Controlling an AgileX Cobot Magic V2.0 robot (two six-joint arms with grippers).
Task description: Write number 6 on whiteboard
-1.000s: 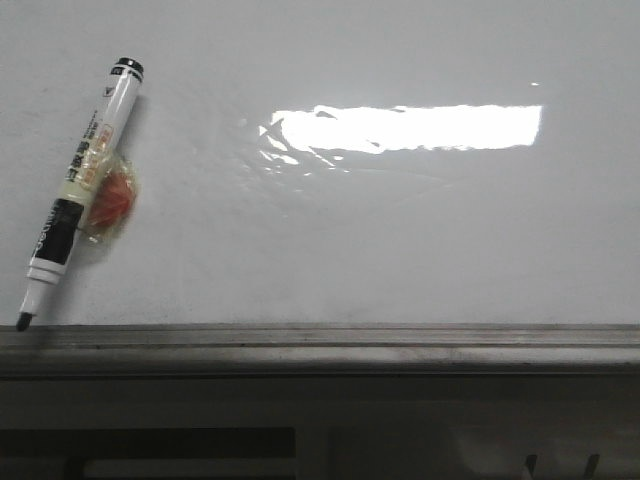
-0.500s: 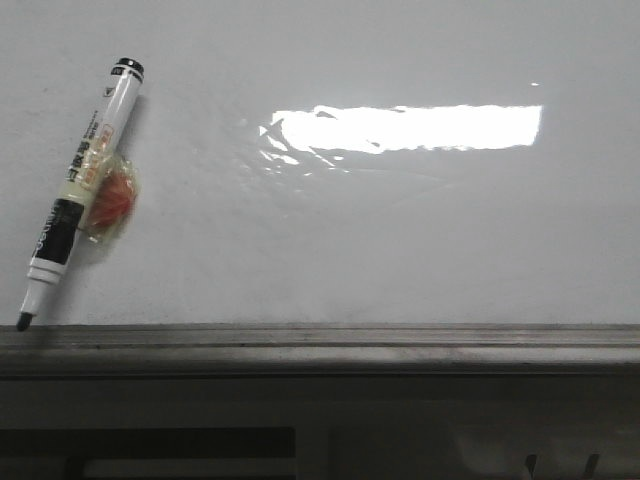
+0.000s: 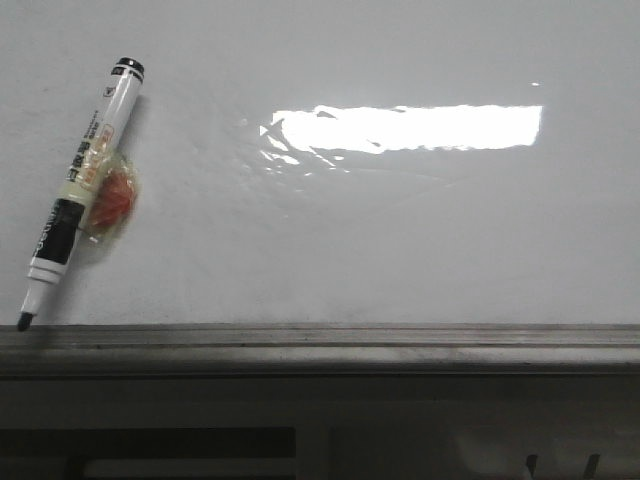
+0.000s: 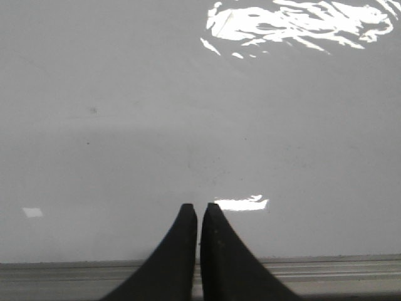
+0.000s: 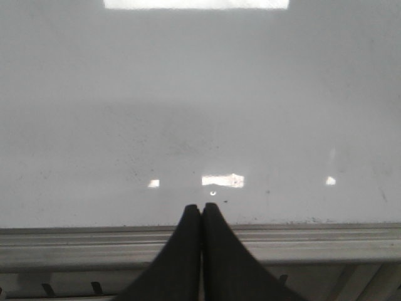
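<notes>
Above the near edge of the whiteboard (image 4: 125,125), the left gripper (image 4: 198,210) has its fingers almost together, holding nothing. The right gripper (image 5: 201,208) is fully closed and also empty, over the grey rail (image 5: 313,241). Near the board's left edge a marker (image 3: 80,195) lies slanted, its uncapped tip at the rail, with an orange lump (image 3: 112,203) taped beside it. No written line shows on the board.
</notes>
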